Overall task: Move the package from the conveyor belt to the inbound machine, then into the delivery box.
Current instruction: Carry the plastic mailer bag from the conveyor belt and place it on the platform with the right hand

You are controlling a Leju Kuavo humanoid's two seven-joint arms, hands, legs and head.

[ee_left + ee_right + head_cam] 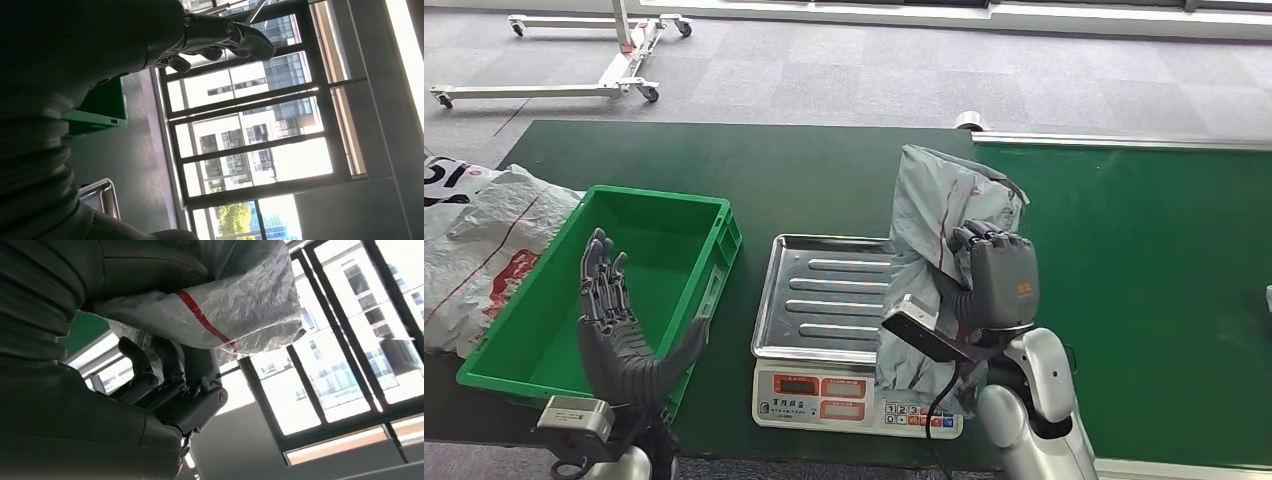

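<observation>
Package (pixel 939 215): grey plastic mailer with a red stripe. We see it gripped in the right hand (pixel 996 275), standing roughly upright over the right edge of the inbound machine (pixel 824 300); most of the bag rises toward 12 o'clock from the hand, and a lower part hangs toward 6 o'clock over the machine's keypad. In the right wrist view the dark fingers (pixel 150 385) curl into the crumpled bag (pixel 235 310).

Inbound machine: steel ribbed weighing pan with a red-and-white display panel, at centre on the green tabletop (pixel 824 170).

Delivery box (pixel 639 270): green crate at 9 o'clock of the machine.

Left hand (pixel 614 320): we find it raised over the crate's near part, fingers spread, holding nothing.

Conveyor belt (pixel 1144 280): green, at 3 o'clock of the package.
</observation>
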